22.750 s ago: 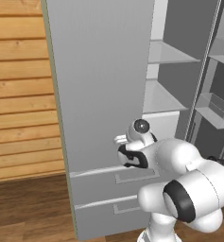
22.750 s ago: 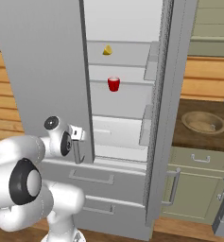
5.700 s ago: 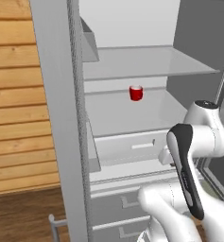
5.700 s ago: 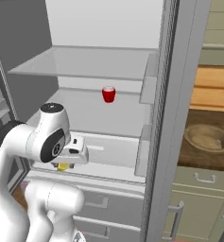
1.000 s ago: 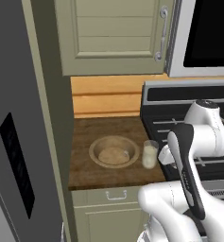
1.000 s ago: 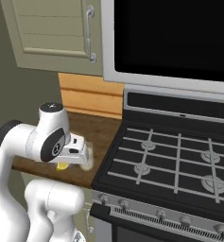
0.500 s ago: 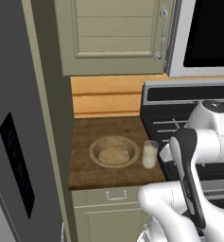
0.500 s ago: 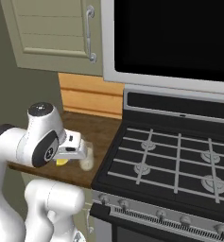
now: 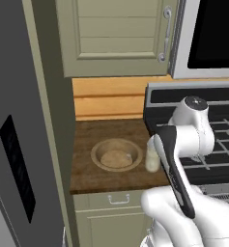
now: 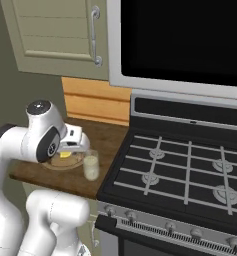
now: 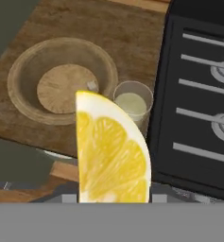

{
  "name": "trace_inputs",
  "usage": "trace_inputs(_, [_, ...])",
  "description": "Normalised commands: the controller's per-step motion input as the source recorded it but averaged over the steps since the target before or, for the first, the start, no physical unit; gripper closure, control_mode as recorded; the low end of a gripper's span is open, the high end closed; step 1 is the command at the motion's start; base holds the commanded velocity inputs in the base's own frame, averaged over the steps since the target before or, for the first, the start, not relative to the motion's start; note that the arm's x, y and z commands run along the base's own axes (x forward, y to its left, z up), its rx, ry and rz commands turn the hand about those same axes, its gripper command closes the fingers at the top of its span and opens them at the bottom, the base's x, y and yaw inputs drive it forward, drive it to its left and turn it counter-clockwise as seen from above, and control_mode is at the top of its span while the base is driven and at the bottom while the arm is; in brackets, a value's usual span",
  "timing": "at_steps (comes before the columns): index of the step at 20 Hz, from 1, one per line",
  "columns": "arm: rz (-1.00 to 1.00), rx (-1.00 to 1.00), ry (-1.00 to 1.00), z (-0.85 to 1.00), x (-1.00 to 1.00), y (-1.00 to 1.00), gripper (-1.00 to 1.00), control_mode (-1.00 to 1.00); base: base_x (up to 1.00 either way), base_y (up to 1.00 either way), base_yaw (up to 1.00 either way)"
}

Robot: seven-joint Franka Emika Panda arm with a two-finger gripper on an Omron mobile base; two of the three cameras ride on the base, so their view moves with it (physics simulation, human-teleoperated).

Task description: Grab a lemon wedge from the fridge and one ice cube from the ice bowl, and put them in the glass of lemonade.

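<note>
In the hand view the bright yellow lemon wedge point(image 11: 111, 151) looms close, gripped from below, and it hides my fingertips. Beyond it on the wooden counter sits the tan ice bowl point(image 11: 19, 80) with a small ice cube point(image 11: 91, 85) by its right rim. The glass of lemonade point(image 11: 132, 101) stands just right of the bowl. From the right base view my gripper point(image 10: 69, 149) hovers over the bowl point(image 10: 72, 163) with the wedge point(image 10: 65, 154) in it, left of the glass point(image 10: 91, 166). The left base view shows bowl point(image 9: 99, 152) and glass point(image 9: 151, 158). The grey fridge point(image 9: 17, 178) door fills the left.
A black gas stove point(image 10: 190, 165) with raised grates lies directly right of the counter, with a microwave point(image 10: 190, 40) above it. Beige-green cabinets point(image 9: 116, 38) hang over the counter. The counter point(image 9: 87, 173) is narrow, between fridge and stove.
My arm has swung slightly, and the wedge now hangs a little closer to the bowl and glass. Bowl and glass have stayed in place.
</note>
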Motion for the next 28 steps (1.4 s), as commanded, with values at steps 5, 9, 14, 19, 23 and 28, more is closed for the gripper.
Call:
trace_inputs(5, [-0.15,0.00,0.06,-0.35,0.79,0.10,1.00,-1.00,0.00,0.00,0.00])
trace_inputs(9, [-0.04,0.00,0.27,-0.48,0.40,-0.23,1.00,-1.00,0.00,0.00,0.00])
trace_inputs(14, [0.00,0.00,0.06,-0.33,0.19,-0.38,1.00,-1.00,0.00,0.00,0.00])
trace_inputs(19, [0.00,0.00,0.00,-0.11,0.15,-0.13,1.00,-1.00,0.00,0.00,0.00])
trace_inputs(23, [0.00,0.00,0.00,-0.05,0.13,-0.02,1.00,-1.00,0.00,0.00,0.00])
trace_inputs(28, [0.00,0.00,0.00,-0.10,0.20,0.00,1.00,-1.00,0.00,0.00,0.00])
